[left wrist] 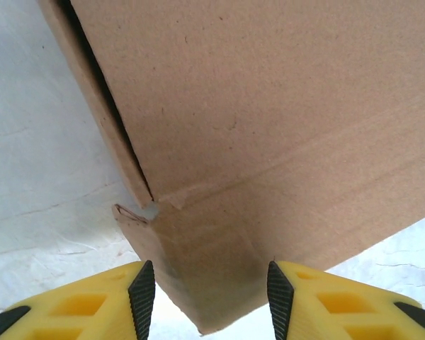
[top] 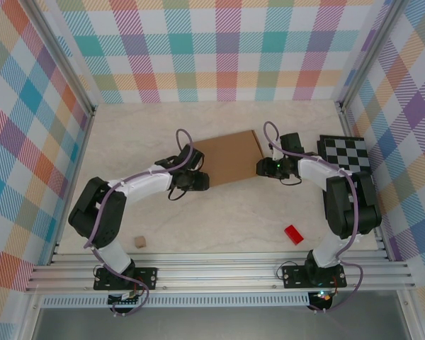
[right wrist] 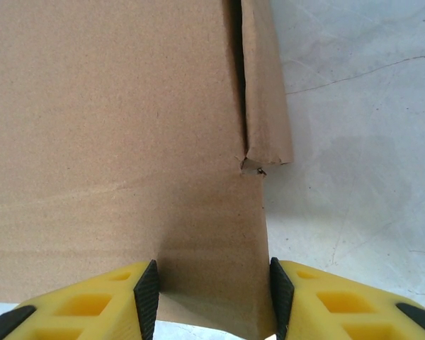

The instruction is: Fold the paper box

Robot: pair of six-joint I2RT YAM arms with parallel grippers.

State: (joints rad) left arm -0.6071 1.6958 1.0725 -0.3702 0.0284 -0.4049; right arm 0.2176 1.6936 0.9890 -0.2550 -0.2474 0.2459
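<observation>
The paper box (top: 228, 157), a flat brown cardboard mailer, lies mid-table, slightly turned. My left gripper (top: 200, 179) is at its near-left corner. In the left wrist view the paper box (left wrist: 269, 113) has its corner flap pointing down between the open fingers of the left gripper (left wrist: 210, 278), and white table shows beside the left pad (left wrist: 143, 294). My right gripper (top: 261, 168) is at the box's near-right corner. In the right wrist view the right gripper (right wrist: 212, 278) is part open, with the edge of the paper box (right wrist: 113, 127) between its fingers.
A black-and-white checkered mat (top: 346, 152) lies at the right, behind the right arm. A small red block (top: 293, 234) and a tiny tan cube (top: 139, 242) sit near the front rail. Plaid walls enclose the table on three sides.
</observation>
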